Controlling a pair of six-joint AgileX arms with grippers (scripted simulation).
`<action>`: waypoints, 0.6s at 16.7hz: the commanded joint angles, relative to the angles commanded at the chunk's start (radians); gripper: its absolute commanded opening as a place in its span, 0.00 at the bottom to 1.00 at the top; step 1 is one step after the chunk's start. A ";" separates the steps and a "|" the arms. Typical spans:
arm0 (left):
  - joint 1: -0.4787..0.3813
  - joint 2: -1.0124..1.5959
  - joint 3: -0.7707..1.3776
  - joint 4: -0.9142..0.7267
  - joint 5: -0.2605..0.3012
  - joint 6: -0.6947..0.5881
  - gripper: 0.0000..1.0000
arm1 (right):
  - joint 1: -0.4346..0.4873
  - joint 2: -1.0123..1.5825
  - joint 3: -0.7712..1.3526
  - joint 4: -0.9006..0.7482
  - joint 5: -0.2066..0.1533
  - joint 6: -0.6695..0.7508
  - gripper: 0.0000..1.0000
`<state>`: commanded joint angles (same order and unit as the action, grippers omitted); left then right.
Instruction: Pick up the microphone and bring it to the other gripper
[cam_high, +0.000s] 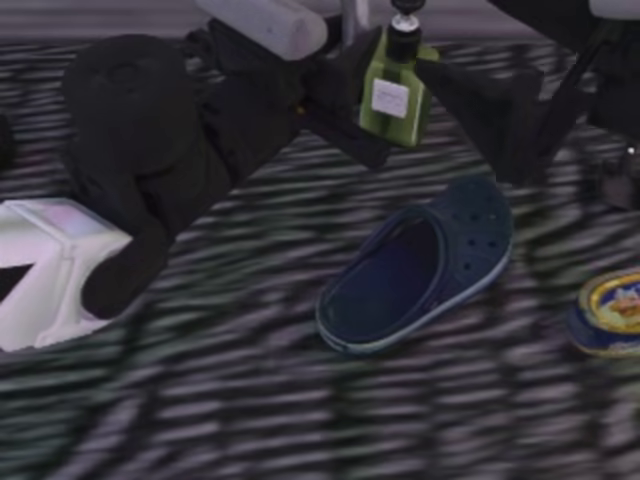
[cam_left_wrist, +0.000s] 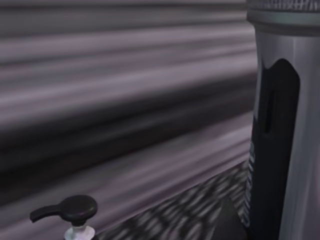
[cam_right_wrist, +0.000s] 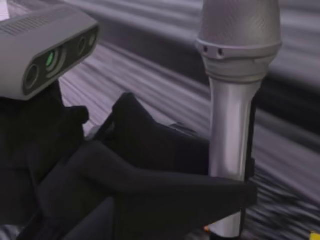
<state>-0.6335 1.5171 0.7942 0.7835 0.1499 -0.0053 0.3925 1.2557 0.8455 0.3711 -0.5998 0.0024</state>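
Microphone (cam_right_wrist: 235, 100) upright in left tool (cam_right_wrist: 220, 195)

Dark desk (cam_high: 250, 400) with wavy grey-and-black stripes. Resting on it: navy blue foam clog (cam_high: 420, 265) near the middle, green pump bottle (cam_high: 395, 95) (black top) behind, round blue-and-yellow tin (cam_high: 610, 312) at right edge.

microphone (cam_left_wrist: 280, 125) cut off by frame edge; right gripper's fingers probably hidden.
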 joint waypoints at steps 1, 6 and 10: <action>0.000 0.000 0.000 0.000 0.000 0.000 0.00 | 0.001 0.004 0.003 0.002 -0.002 0.000 1.00; 0.000 0.000 0.000 0.000 0.000 0.000 0.00 | -0.001 0.003 0.002 0.000 0.001 0.000 1.00; 0.000 0.000 0.000 0.000 0.000 0.000 0.00 | 0.054 0.119 0.100 0.026 0.052 0.003 1.00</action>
<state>-0.6335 1.5171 0.7942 0.7835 0.1499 -0.0053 0.4464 1.3751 0.9453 0.3968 -0.5477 0.0054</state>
